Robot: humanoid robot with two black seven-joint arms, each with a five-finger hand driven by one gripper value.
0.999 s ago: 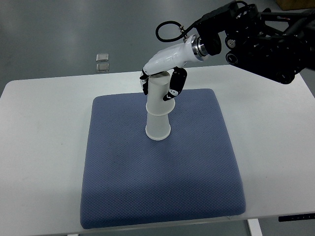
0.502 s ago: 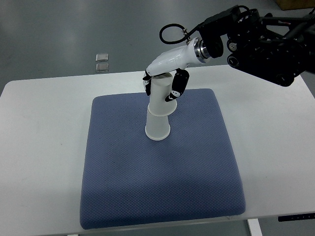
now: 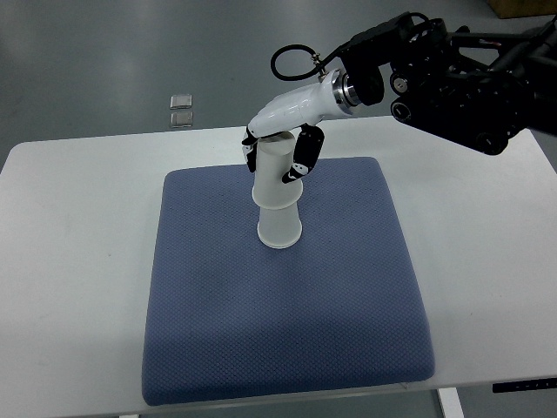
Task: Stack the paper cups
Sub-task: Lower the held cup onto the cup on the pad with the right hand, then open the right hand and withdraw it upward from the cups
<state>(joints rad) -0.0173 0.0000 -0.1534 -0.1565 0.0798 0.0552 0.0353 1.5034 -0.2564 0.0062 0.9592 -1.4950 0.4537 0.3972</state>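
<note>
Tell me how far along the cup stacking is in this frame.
Mostly done, it seems: the upper paper cup sits upside down over the lower paper cup, which stands on the blue mat. In hand: the right hand is closed around the upper cup, which tilts a little. Left: seating the cup straight and letting go. No other loose cups show on the white table.

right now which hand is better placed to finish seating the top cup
Right. The right hand already grips the top cup over the lower cup on the pad; no left arm shows.
</note>
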